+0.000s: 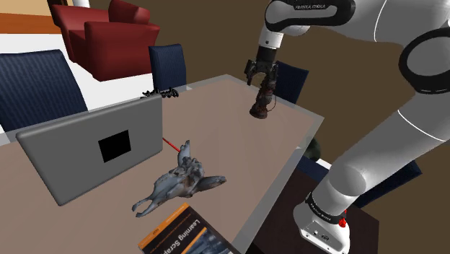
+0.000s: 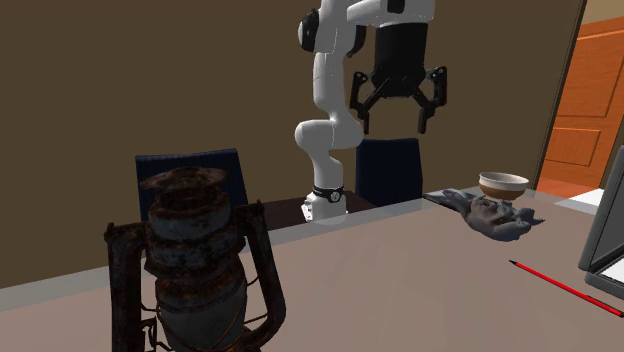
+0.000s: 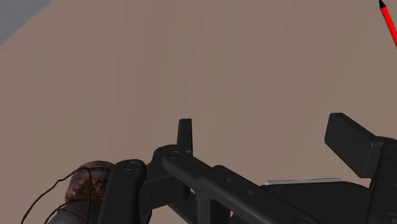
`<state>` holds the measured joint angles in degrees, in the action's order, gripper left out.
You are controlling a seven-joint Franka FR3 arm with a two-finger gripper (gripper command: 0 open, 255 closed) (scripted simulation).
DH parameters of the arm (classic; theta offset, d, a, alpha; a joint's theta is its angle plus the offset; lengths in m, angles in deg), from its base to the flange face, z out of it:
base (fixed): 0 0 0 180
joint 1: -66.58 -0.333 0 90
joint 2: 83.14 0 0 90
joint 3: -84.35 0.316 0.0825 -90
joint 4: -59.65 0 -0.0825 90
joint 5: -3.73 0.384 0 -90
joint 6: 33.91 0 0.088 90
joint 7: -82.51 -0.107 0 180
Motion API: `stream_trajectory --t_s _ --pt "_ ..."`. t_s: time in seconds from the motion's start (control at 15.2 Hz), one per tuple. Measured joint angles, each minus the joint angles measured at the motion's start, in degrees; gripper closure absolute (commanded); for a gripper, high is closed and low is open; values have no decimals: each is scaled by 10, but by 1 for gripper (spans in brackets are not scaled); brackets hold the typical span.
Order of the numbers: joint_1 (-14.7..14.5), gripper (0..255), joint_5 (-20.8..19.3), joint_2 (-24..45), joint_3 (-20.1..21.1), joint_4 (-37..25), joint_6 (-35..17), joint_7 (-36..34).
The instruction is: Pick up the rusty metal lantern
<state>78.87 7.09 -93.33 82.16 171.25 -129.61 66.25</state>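
Note:
The rusty metal lantern (image 1: 260,105) stands upright near the far edge of the brown table (image 1: 238,151). In the second exterior view the lantern (image 2: 195,270) looms in the foreground, dark and rust-stained, with a wire handle. My gripper (image 1: 263,81) hangs open off to the side of it, touching nothing. Seen from across the table, the gripper (image 2: 394,125) is in the air with its fingers spread. In the wrist view the gripper (image 3: 270,143) has bare tabletop between its fingers. The lantern's rusty top (image 3: 89,184) lies outside them, beside one finger (image 3: 184,135).
A grey laptop (image 1: 94,148) stands open at the shoulder view's left. An animal skull (image 1: 180,180), a red pen (image 1: 171,145) and a book (image 1: 189,234) lie nearer. A bowl (image 2: 503,183) sits by the skull. Blue chairs (image 1: 167,66) ring the table.

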Motion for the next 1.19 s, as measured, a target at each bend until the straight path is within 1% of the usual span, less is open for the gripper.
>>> stream_trajectory --t_s 0.46,0.59,0.66,1.12,1.19 --pt "36 0 -2 116 -33 -99 -14 -62" --pt "46 0 -1 144 -43 -128 -13 -79" --pt "51 0 1 166 -48 -156 -7 -87" --pt "90 0 16 276 -84 -276 7 -146" --pt "97 0 18 287 -90 -285 5 -152"
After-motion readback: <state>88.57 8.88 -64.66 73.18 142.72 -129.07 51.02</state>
